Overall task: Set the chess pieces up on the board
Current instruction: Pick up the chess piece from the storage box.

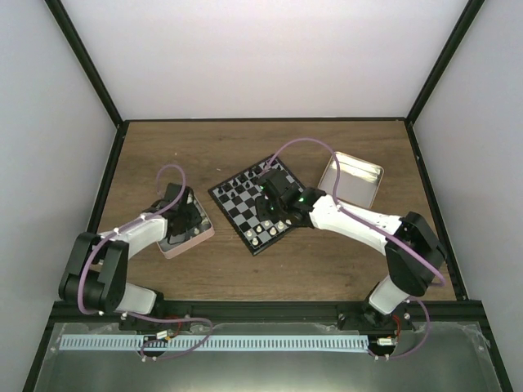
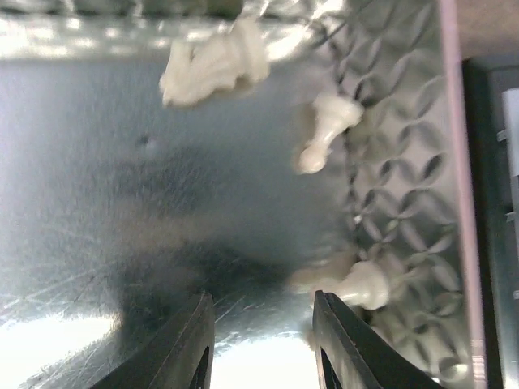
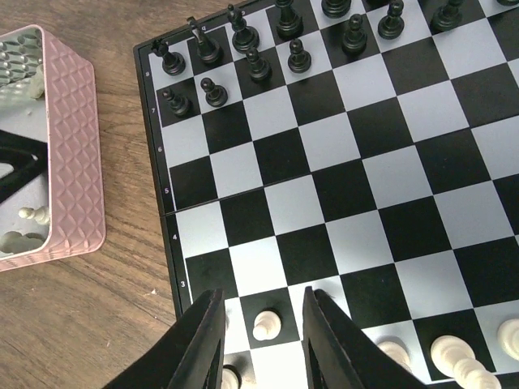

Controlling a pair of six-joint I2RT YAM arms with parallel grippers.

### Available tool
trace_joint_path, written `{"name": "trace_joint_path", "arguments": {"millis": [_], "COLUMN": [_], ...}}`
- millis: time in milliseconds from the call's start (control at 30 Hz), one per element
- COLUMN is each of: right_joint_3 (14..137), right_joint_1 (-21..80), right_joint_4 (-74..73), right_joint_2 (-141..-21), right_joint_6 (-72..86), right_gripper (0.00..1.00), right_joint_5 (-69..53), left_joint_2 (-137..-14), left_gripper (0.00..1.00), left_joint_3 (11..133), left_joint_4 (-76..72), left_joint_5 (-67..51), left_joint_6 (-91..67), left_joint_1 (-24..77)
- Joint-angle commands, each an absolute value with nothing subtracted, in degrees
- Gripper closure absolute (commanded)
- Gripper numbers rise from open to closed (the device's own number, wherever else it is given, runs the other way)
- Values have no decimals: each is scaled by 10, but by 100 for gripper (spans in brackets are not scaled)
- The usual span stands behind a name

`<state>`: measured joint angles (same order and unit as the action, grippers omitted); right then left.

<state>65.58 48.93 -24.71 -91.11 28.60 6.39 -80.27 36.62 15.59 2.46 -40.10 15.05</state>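
White walls (image 1: pixel 261 49) in a black frame (image 1: pixel 82 57) close in a brown wood-grain table (image 1: pixel 245 147). The board (image 1: pixel 237 200) lies at an angle near the middle of the table, with black and silvery checks inside a thin black rim. Just left of the board sits an open pink tin (image 1: pixel 196 238) with a quilted wall. Right of the board and further back lies an open silver tin (image 1: pixel 372 171).

The left gripper (image 2: pixel 259 340) hangs inside the pink tin, its jaws moderately spread with nothing between them. The right gripper (image 3: pixel 263 340) hovers over the board's edge nearest the arms. Its jaws stand narrowly apart on either side of one cream pawn (image 3: pixel 266 324), which stands on a black square, and a gap shows on each side of it.

Black pieces (image 3: pixel 292 57) fill the board's two far rows. Cream chess pieces (image 3: pixel 454 352) stand along the board's near rows. Beside the board, in the pink tin, a knight-shaped piece (image 2: pixel 215 65) and two pawn-like ones lie on their sides on the shiny floor.

Small white numerals (image 3: pixel 165 192) run down the board's rim, from 8 beside the black pieces to 3 near the cream ones.
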Motion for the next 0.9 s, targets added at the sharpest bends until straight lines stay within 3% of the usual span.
{"name": "trace_joint_path", "arguments": {"millis": [0,167,567,867], "right_joint_3": [652,653,645,646], "right_joint_1": [489,488,489,488], "right_joint_4": [-233,-234,-233,-235], "right_joint_2": [-903,-901,-898,-894], "right_joint_6": [296,296,298,300], "right_gripper": [72,72,72,73], "right_joint_5": [59,55,55,57], "left_joint_2": [-815,-837,-931,-964], "left_gripper": [64,66,74,89], "left_joint_3": [331,334,390,409], "left_joint_4": [69,5,36,39], "left_joint_5": [4,33,58,63], "left_joint_6": [-429,-404,-278,-269], "left_joint_1": [145,143,138,134]}}
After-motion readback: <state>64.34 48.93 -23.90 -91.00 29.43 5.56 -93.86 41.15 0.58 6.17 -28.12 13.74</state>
